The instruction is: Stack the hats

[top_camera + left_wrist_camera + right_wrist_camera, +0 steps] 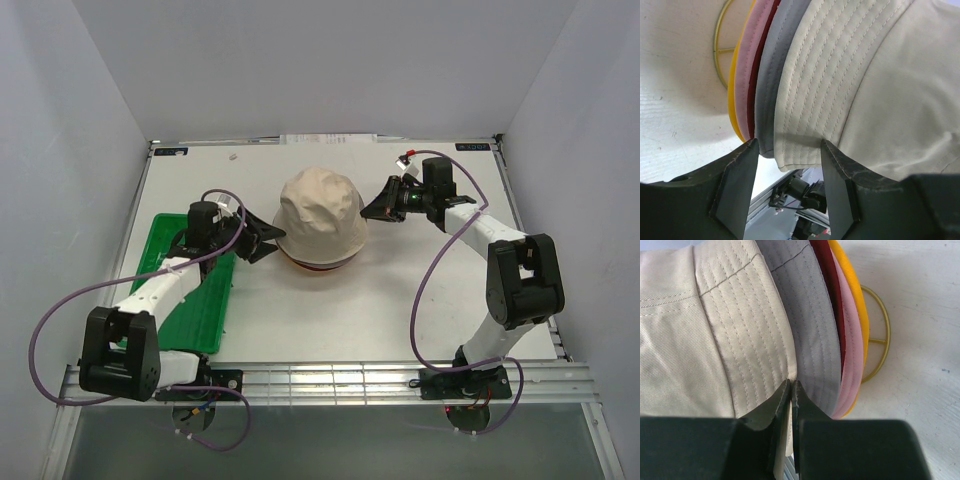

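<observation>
The hats sit in one stack at the table's middle, the beige bucket hat point(318, 215) on top. In the left wrist view the brims lie layered: yellow-orange point(732, 100), pale pink point(745, 75), dark red point(756, 90), grey point(772, 75), beige point(840, 75). My left gripper point(787, 150) is open at the stack's left side point(268, 238), with the beige brim's edge between its fingers. My right gripper point(791, 385) is at the stack's right side point(375, 205), shut on the beige brim point(740, 330) next to the grey brim point(810, 315).
A gold wire frame point(720, 45) stands under the stack and also shows in the right wrist view point(880, 340). A green plastic tray point(200, 300) lies at the table's left, under the left arm. White walls enclose the table.
</observation>
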Available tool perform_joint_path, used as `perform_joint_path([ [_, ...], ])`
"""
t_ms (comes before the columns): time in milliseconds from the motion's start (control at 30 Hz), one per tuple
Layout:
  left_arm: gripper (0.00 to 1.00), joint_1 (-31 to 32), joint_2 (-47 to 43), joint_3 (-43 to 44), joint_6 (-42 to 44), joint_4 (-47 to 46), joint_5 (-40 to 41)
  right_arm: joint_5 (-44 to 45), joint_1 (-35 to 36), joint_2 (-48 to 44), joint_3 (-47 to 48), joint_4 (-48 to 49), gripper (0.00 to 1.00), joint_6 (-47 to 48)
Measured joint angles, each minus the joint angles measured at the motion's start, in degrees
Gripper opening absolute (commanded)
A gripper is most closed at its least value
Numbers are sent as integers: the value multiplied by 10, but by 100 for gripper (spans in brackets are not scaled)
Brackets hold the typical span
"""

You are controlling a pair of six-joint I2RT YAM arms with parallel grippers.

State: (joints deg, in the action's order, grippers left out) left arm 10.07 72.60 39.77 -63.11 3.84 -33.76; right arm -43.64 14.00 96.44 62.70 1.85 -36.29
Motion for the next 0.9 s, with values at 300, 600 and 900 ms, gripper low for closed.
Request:
perform_joint_path([
  [300, 51, 0, 12, -11, -29, -63, 3, 0, 0, 0, 0, 0, 8, 0],
  [600, 25, -1, 22, -11, -33, -81, 17, -1, 0, 0, -3, -4, 8, 0],
  [900, 0, -8, 22, 14, -2, -47, 30, -3, 0, 0, -3, -4, 8, -3],
])
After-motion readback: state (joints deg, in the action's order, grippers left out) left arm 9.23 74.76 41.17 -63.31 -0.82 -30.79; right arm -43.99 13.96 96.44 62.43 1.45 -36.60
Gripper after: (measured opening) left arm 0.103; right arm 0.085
